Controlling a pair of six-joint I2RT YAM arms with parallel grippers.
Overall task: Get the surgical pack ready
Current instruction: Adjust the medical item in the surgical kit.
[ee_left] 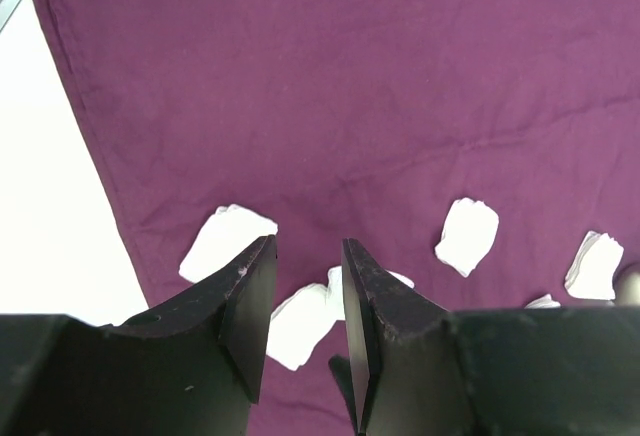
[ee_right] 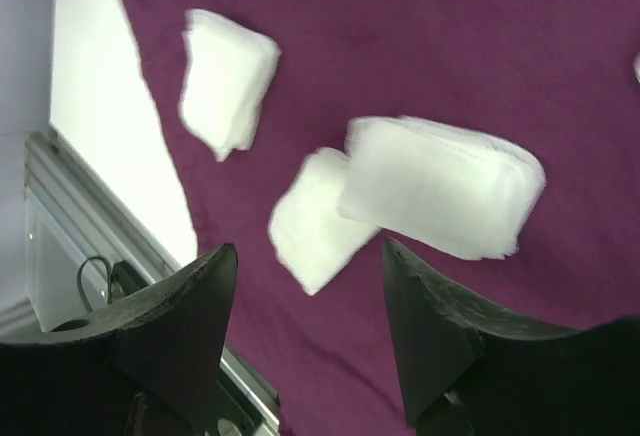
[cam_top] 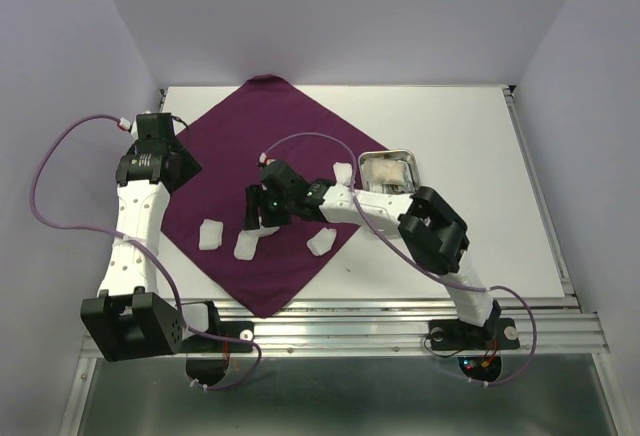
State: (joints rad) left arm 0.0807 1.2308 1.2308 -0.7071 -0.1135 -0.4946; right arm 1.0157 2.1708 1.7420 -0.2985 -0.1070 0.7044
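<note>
A dark purple cloth [cam_top: 270,146] lies as a diamond on the white table. Gauze pads rest on it at its lower part [cam_top: 212,233], [cam_top: 247,244], [cam_top: 322,242], and one [cam_top: 343,171] by its right corner. A steel tray [cam_top: 404,157] holding gauze stands just right of the cloth. My right gripper [cam_top: 260,218] [ee_right: 310,256] hovers open over two overlapping pads [ee_right: 440,186], [ee_right: 310,221], with nothing between its fingers. My left gripper [cam_top: 178,164] [ee_left: 308,246] hangs over the cloth's left side, open and empty, with pads [ee_left: 228,241], [ee_left: 305,321] beyond its tips.
The table's front edge and metal rail [ee_right: 60,196] lie close below the cloth's lower-left side. White tabletop [cam_top: 470,216] spreads to the right of the tray. Purple cables loop off both arms.
</note>
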